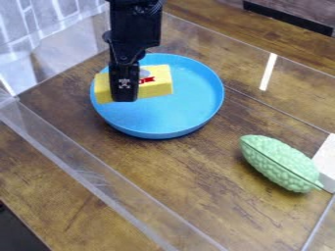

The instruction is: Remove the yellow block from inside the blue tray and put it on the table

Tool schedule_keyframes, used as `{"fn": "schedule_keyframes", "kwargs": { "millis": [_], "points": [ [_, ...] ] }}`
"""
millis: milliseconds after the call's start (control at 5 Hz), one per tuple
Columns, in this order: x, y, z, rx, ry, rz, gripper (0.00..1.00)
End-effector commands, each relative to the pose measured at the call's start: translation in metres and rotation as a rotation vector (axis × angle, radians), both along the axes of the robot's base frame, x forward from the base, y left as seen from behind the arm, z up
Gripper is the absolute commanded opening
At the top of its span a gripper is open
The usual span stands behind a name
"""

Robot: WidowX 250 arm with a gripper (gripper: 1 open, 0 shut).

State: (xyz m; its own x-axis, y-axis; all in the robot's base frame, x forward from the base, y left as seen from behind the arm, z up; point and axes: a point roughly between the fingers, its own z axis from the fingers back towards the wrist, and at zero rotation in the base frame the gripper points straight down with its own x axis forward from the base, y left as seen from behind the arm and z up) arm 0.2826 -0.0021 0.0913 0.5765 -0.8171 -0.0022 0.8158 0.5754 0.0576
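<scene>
No texts, brands, numbers or signs can be read. A red marking is shown on the yellow block (pixel 153 82), but no lettering can be made out on it; it is partly covered and too small to be read.
</scene>
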Motion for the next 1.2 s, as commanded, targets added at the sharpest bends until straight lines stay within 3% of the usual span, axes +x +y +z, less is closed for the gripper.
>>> {"fn": "schedule_keyframes", "kwargs": {
  "millis": [0,200,400,600,800,1000],
  "points": [
    [0.001,-0.016,0.024,-0.020,-0.078,-0.123,0.00],
    [-0.007,-0.041,0.022,-0.042,-0.064,-0.169,0.00],
    [-0.008,-0.060,0.012,-0.060,-0.052,-0.199,1.00],
    [-0.002,-0.063,0.001,-0.051,-0.065,-0.144,1.00],
    [0.002,-0.065,-0.012,-0.050,-0.057,-0.110,1.00],
    [0.011,-0.064,-0.028,-0.037,-0.068,-0.125,1.00]
  ]
}}
